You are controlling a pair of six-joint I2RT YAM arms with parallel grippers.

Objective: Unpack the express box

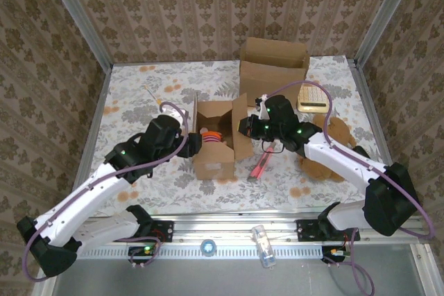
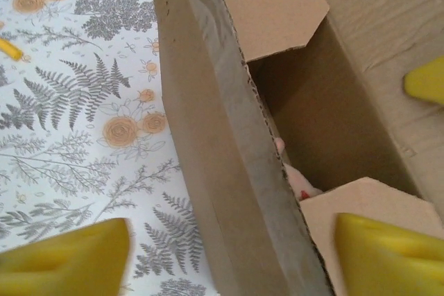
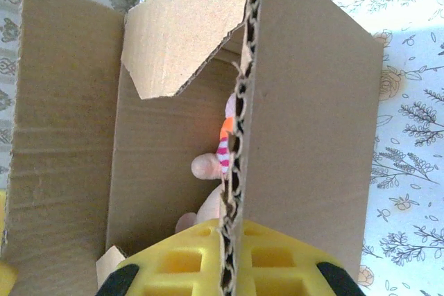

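express box [image 1: 211, 164] sat mid-counter [image 1: 132, 109]: small, brown corrugated cardboard w/ matte faces, top flaps up & open. inside lay a soft toy [image 1: 214, 136] w/ orange-pink striped fabric & pale rounded limbs.

right end effector [image 3: 225, 258] was clamped on the box's right flap, its yellow gridded pads [image 3: 277, 261] on either side of the flap's ragged fluted edge. left end effector [image 2: 229, 254] stood wide, w/ smooth yellow fingers [image 2: 69, 265] straddling the box's left wall, one outside over the counter, the other on the inner side. couldn't tell if either touched the cardboard.

counter was covered in pale cloth printed w/ grey ferns & orange flowers. a bigger cardboard box [image 1: 274, 74], open-topped, stood at the back, close to the small one. a fuzzy brown teddy bear [image 1: 338, 133] lay at the right, partly under the right arm. a cream ribbed block [image 1: 312, 98] sat near it. a thin red item [image 1: 261, 166] lay just right of the express box; couldn't tell what it was.
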